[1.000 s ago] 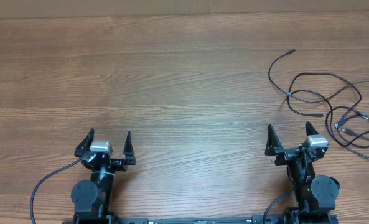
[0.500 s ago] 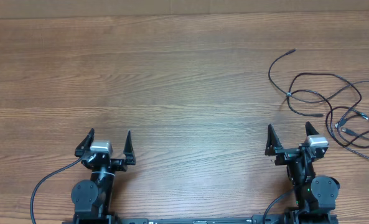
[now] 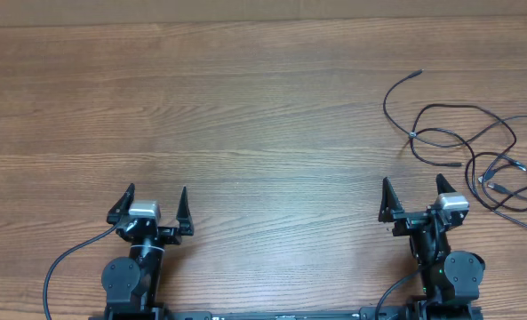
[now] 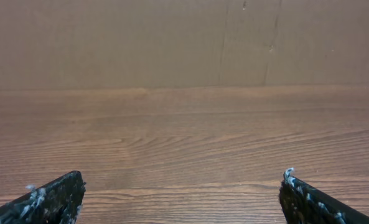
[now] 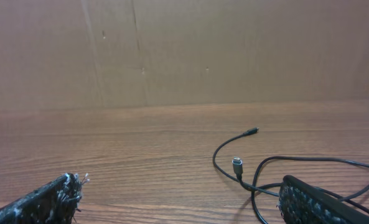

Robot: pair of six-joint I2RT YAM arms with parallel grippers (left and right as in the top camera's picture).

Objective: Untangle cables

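The cables lie as thin black cords in loose, crossing loops at the far right of the wooden table, with one plug end reaching toward the back. In the right wrist view the cables show ahead and to the right, a small metal plug lying among them. My right gripper stands open near the front edge, a little in front and to the left of the loops, holding nothing. My left gripper is open too, far from the cables at the front left. Bare wood lies between both grippers' fingers.
A brown cardboard wall rises behind the table's far edge. The arms' own thicker black cords trail off near the front edge, beside the arm bases.
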